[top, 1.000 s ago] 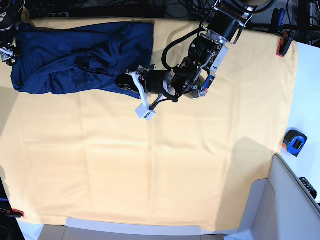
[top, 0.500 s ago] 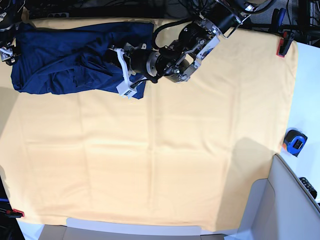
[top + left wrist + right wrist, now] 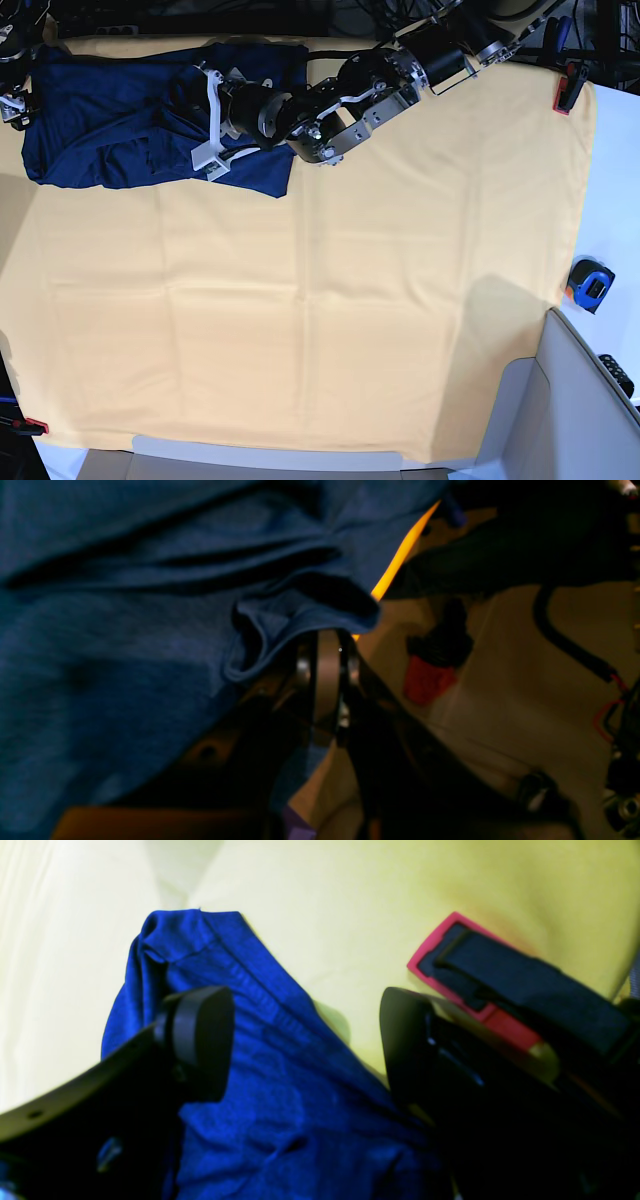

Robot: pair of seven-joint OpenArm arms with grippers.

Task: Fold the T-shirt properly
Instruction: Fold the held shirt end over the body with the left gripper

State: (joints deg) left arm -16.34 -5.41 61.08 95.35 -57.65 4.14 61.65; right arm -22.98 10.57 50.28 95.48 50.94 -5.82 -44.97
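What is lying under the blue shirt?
The yellow table cloth lies under the shirt. The shirt is bunched in folds, so what is inside them or beneath its middle cannot be seen.

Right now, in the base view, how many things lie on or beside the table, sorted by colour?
Navy: 1, the T-shirt
Yellow-orange: 1, the table cloth
Red: 2, clamps at the cloth's edges
Blue and black: 1, the tape measure
Total: 5
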